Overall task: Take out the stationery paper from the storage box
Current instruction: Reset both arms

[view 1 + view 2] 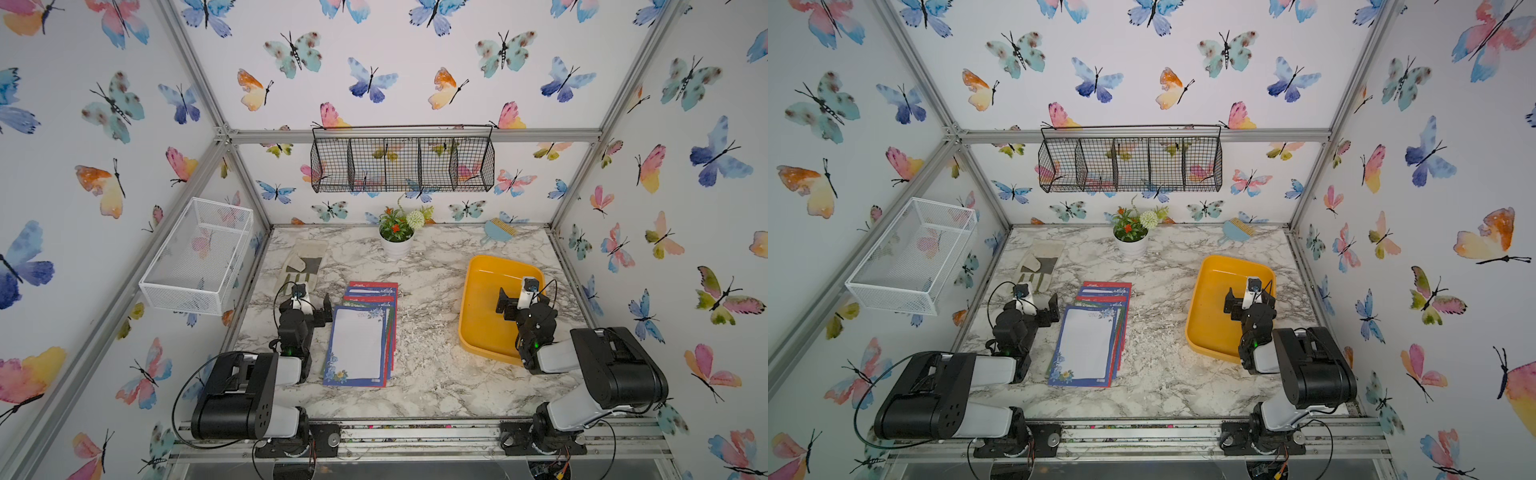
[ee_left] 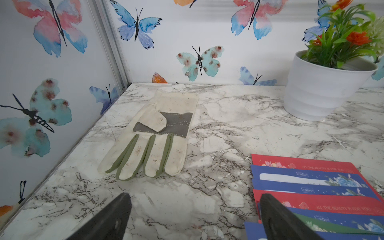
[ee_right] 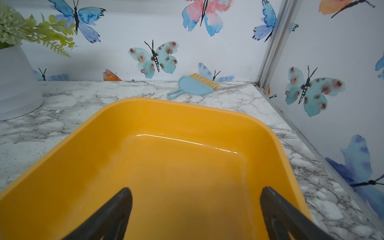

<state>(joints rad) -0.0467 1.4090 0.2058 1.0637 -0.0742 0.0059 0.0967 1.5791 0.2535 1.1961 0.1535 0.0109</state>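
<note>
Stationery paper lies out on the counter, not in the storage box. It is a fanned pile of sheets, with a blue-bordered one on top toward the front edge and red and blue ones showing behind it toward the back edge. The pile's long axis runs front to back, leaning only slightly.

The box sits well apart, close to the right edge. The right wrist view shows its floor bare and glossy, though the part under the arm is hidden in both top views.

The left tool is released, jaws wide with nothing between them, raised above the counter just beside the pile's left long edge. In the left wrist view one finger overlaps the sheets' edge; it is above them, not touching. The right tool is likewise spread and empty, hanging over the inside of the box.

By this layout the removal looks done. Should the paper need another move, the left arm is plainly nearer: the pile lies to that tool's right, with its long edge along the tool's line of reach. Flat, thin sheets would likely slide apart if pinched.

A glove rests toward the back left corner, a potted plant at the back edge and a small brush near the back right corner, all clear of the pile.
</note>
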